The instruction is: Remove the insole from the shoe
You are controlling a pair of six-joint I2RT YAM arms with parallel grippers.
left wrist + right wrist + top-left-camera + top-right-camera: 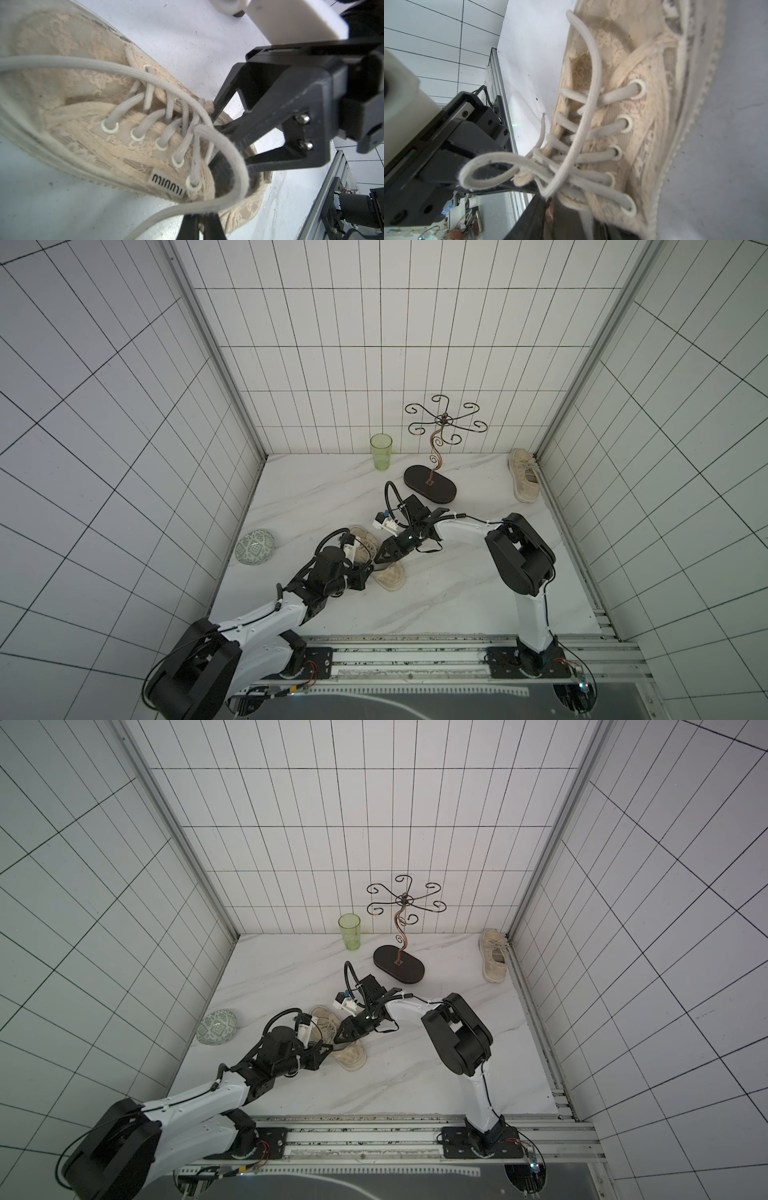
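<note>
A beige lace-up shoe [390, 574] [351, 1054] lies on the marble table, left of the middle. My left gripper [368, 572] [199, 220] is shut on the rim of the shoe's opening, and a loose lace crosses in front of its fingertips. My right gripper [377, 562] [228, 141] [550, 218] comes from the other side, its fingers a little apart and dipped into the opening behind the tongue. The insole stays inside the shoe, mostly hidden. Only the dark inside [222, 172] shows.
A second beige shoe [524, 476] lies at the back right corner. A green cup [381, 452] and a wire stand on a dark oval base [430, 485] are at the back. A patterned bowl [254, 551] sits at the left wall.
</note>
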